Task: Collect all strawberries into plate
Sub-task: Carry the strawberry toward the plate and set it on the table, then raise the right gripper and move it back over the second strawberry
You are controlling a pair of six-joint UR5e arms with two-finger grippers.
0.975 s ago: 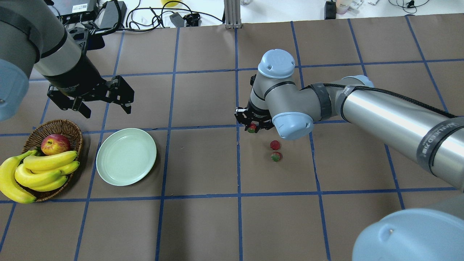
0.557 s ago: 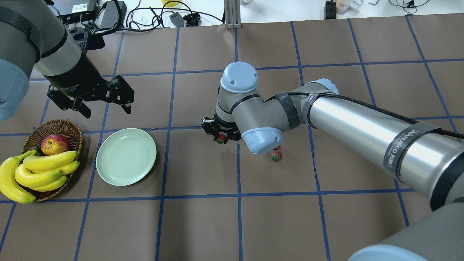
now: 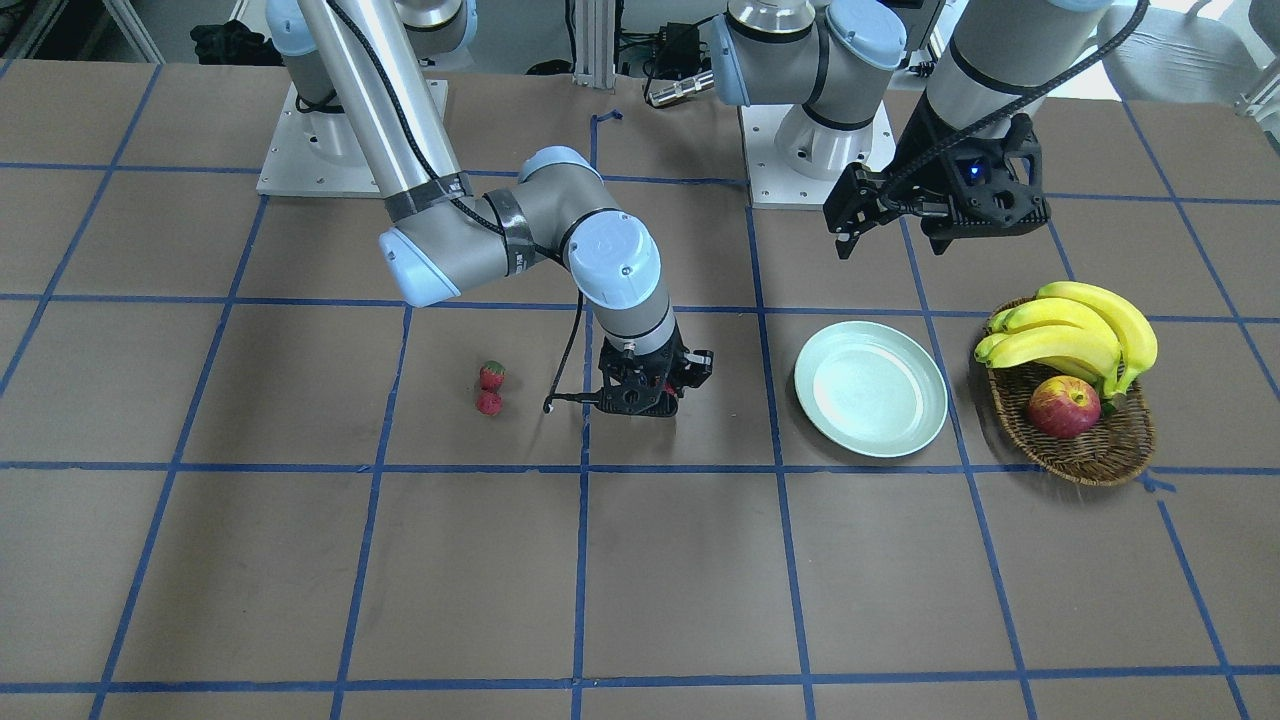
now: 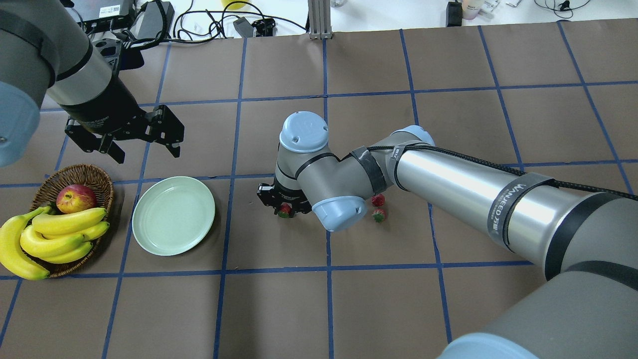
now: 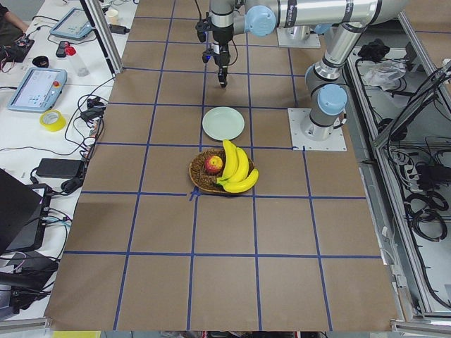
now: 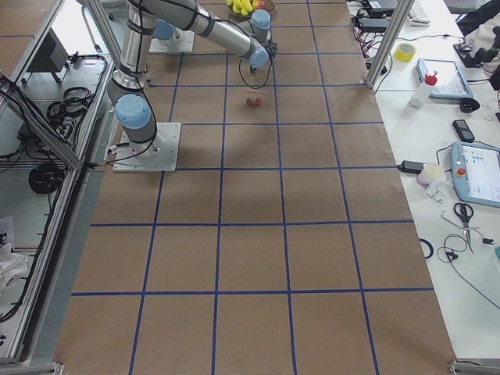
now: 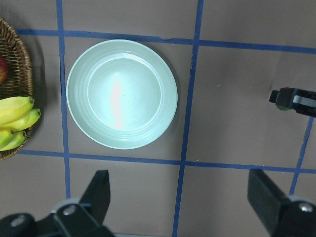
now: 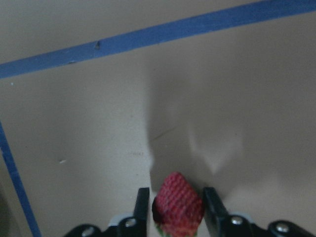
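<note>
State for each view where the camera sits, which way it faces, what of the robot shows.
Front-facing: across the table, facing the robot, steeply down; left arm, right arm.
Overhead: behind the robot, forward and down; left gripper, right arm.
Exterior left: table's left end, looking along it; both arms.
Exterior right: table's right end, looking along it; right arm.
Left wrist: down on the plate; own fingertips.
Right wrist: down at the table; right gripper shut on a strawberry.
Shared: overhead and left wrist both show the plate.
</note>
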